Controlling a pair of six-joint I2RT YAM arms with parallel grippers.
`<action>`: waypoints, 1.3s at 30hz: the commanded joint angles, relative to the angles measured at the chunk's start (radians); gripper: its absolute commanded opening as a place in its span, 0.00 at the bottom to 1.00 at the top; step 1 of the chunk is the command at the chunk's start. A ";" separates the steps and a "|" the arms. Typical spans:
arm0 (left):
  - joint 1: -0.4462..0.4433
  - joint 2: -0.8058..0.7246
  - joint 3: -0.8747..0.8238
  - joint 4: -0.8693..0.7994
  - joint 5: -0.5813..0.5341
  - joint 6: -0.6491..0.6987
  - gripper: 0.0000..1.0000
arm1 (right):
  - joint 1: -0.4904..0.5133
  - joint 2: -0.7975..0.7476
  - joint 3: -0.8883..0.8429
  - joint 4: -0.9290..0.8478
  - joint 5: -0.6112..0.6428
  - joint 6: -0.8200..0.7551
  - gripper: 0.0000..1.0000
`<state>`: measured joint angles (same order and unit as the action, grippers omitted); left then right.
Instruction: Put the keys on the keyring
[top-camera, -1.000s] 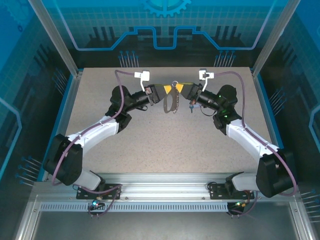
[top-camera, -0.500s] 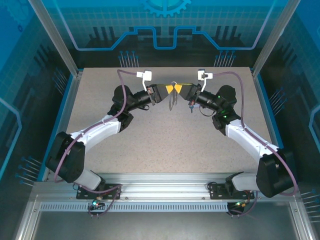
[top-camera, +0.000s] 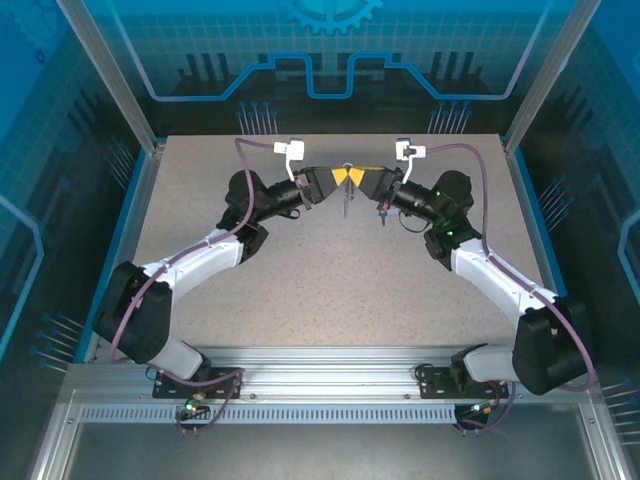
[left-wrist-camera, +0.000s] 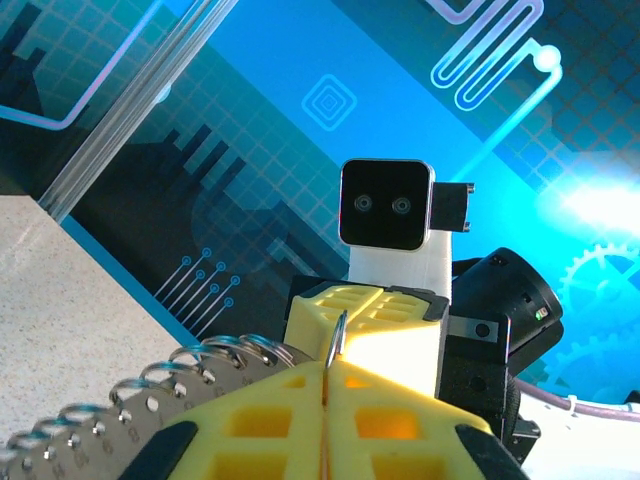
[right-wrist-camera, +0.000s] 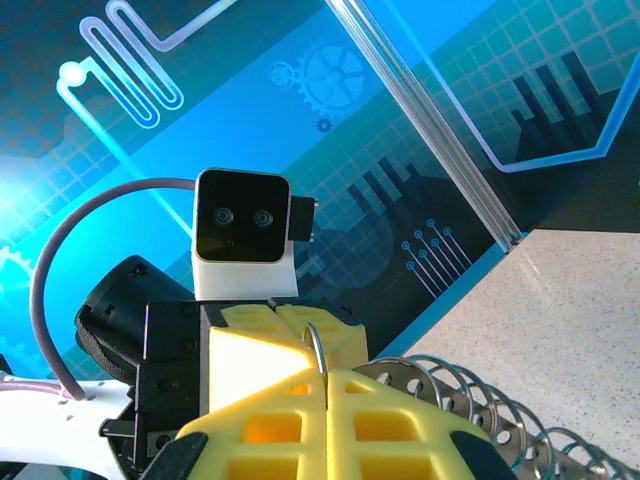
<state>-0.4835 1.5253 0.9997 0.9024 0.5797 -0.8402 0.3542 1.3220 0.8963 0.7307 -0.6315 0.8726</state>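
My left gripper (top-camera: 341, 177) and right gripper (top-camera: 355, 177) meet tip to tip above the far middle of the table. Both pairs of yellow fingers are shut on one thin wire ring (left-wrist-camera: 338, 335) of the keyring, which sticks up between them. The dark keyring (top-camera: 344, 205) hangs edge-on below the tips. In the left wrist view my left gripper (left-wrist-camera: 327, 368) faces the right gripper (left-wrist-camera: 365, 305); a grey perforated band (left-wrist-camera: 170, 400) threaded with wire coils hangs beside it. In the right wrist view my right gripper (right-wrist-camera: 326, 378) pinches the ring (right-wrist-camera: 315, 345), with the band (right-wrist-camera: 470, 400) alongside. The lilac key is hidden.
The speckled grey table (top-camera: 330, 290) lies below the raised grippers. Blue patterned walls (top-camera: 330, 60) and aluminium posts (top-camera: 110, 80) close it in at the back and sides. Each arm's white wrist camera (top-camera: 292, 150) stands just behind its fingers.
The left gripper moved right until the two sets of yellow tips met. The hanging keyring turned from a broad oval loop to a thin edge-on sliver.
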 joint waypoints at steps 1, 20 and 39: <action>-0.012 0.015 0.039 0.053 0.013 -0.005 0.03 | 0.013 -0.001 0.001 0.038 0.000 -0.003 0.00; -0.003 -0.028 0.208 -0.369 0.222 0.280 0.00 | -0.122 -0.125 0.015 -0.112 -0.141 -0.100 0.41; -0.003 -0.024 0.273 -0.482 0.276 0.327 0.00 | -0.081 -0.100 0.033 -0.126 -0.173 -0.130 0.30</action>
<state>-0.4873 1.5288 1.2339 0.4202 0.8284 -0.5392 0.2592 1.2121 0.8921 0.5983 -0.7937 0.7536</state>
